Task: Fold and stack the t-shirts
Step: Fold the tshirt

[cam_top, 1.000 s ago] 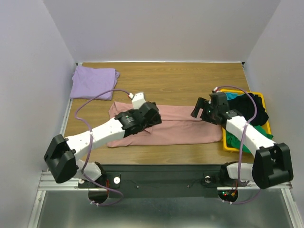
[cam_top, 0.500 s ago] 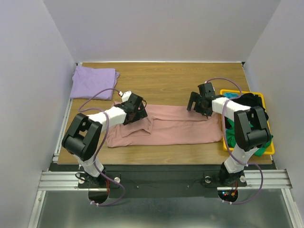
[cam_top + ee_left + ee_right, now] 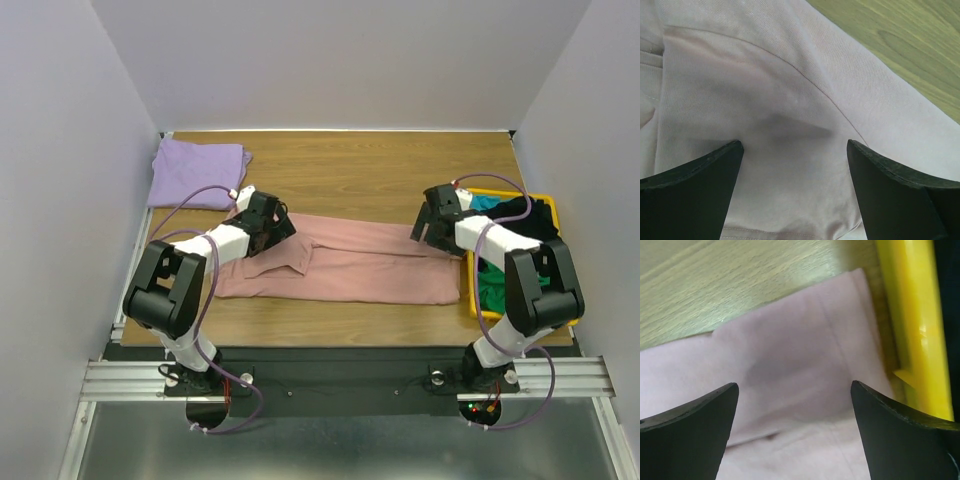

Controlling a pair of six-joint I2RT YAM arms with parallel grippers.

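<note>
Hovering low over pink t-shirt (image 3: 370, 270), flat & long across worktop (image 3: 350, 165). L jaws & R jaws both wide apart, nothing held, one at each far corner, prob. to pinch both at once. Lavender t-shirt (image 3: 195, 172) folded far L, out of way; others in yellow bin (image 3: 910, 315).

pink shirt (image 3: 765, 90) cropped, yellow bin (image 3: 907, 315) cut off

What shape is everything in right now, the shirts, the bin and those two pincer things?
Pink t-shirt: flat on the table in a long band, not yet fully folded.
Lavender t-shirt: folded, far left corner.
Yellow bin: holds unfolded shirts.
Left tool: open, over the pink one's left end.
Right tool: open, over its right end.
</note>
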